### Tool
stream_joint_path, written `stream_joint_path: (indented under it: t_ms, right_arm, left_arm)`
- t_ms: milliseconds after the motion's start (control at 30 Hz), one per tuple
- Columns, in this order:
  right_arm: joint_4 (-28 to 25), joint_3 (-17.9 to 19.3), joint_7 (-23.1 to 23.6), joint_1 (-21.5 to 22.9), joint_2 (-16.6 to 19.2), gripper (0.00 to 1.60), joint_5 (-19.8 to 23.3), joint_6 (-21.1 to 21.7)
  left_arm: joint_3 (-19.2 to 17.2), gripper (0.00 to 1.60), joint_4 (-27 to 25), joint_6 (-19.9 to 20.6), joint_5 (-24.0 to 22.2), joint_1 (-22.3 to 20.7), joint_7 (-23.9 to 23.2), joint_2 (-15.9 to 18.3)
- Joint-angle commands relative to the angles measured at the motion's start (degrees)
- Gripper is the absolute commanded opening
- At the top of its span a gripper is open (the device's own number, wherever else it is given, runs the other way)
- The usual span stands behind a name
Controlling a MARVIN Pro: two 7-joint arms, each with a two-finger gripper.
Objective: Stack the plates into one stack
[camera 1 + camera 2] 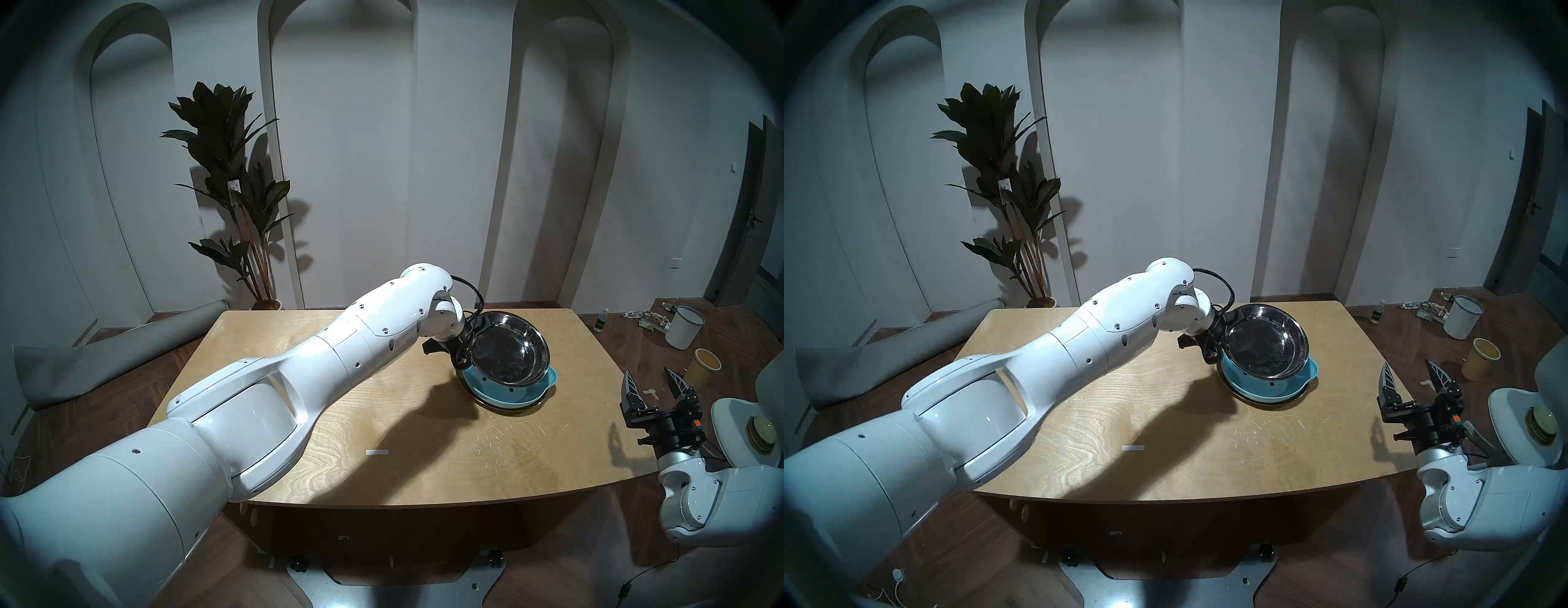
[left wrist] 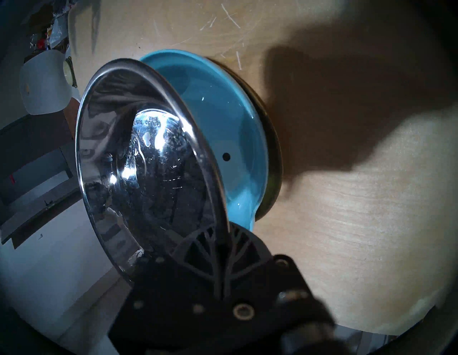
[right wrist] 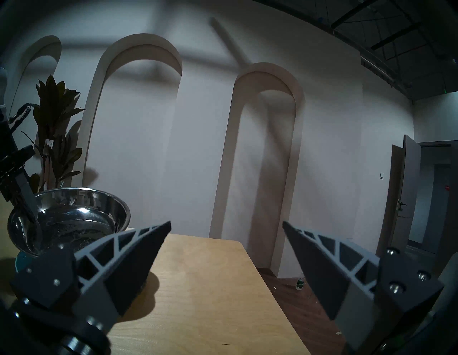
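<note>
I had the blue dish (image 1: 505, 392) on the gold plate (image 2: 274, 158); my left claw (image 2: 220, 250) clamped the steel dish (image 1: 507, 354), tilted above, unreleased; right claw (image 1: 651, 384) gaped empty.

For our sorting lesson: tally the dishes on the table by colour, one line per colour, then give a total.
Steel: 1, the steel dish, tilted, its rim held in the left pincer
Blue: 1, the blue dish
Gold: 1, the gold plate, only its edge showing under the blue dish
Total: 3
</note>
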Motion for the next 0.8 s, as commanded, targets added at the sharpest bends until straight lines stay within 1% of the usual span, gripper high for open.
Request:
stream_joint_path:
  t_ms: [0, 100, 767]
  right_arm:
    - [-0.29, 1.73, -5.89, -1.87, 0.56, 1.60, -0.29, -0.16]
    - [-0.40, 2.32, -6.04, -2.86, 0.51, 1.60, -0.45, -0.16]
    - [-1.37, 6.01, -6.04, -7.34, -0.56, 1.60, -1.91, -0.16]
  left_arm:
    - [-0.93, 0.00, 1.91, 0.72, -0.42, -2.58, 0.48, -3.89]
    - [-1.07, 0.00, 3.65, 0.90, -0.46, -3.00, 0.38, -5.11]
    - [0.46, 0.00, 10.06, 0.96, 0.76, -2.36, 1.53, -8.88]
